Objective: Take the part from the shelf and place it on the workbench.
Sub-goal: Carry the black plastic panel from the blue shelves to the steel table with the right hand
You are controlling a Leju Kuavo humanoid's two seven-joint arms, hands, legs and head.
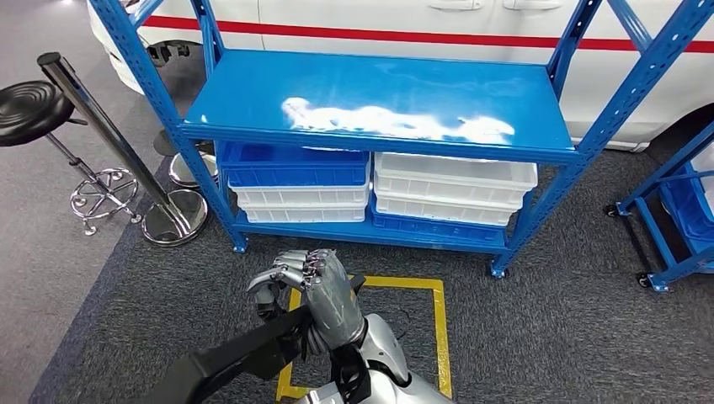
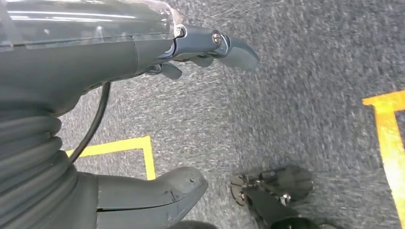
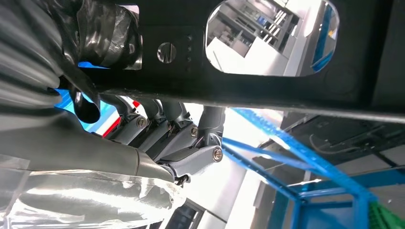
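Observation:
The part (image 1: 231, 360) is a long black flat piece, held low in front of my body and slanting down to the left. My right hand (image 1: 316, 290) grips its upper end, fingers curled around it. In the right wrist view the fingers (image 3: 167, 126) wrap the edge of the black part (image 3: 267, 90), which has a rounded opening. My left hand (image 2: 95, 57) hangs over the grey carpet with fingers and thumb (image 2: 167, 195) apart and nothing between them. The blue shelf (image 1: 379, 101) stands ahead, its top board bare and glossy.
Blue and white crates (image 1: 455, 181) are stacked under the shelf's top board. A black stool (image 1: 34, 109) and a chrome stanchion (image 1: 173, 215) stand at the left. A blue cart (image 1: 674, 210) is at the right, a white car (image 1: 404, 17) behind. Yellow tape (image 1: 438, 328) marks the carpet.

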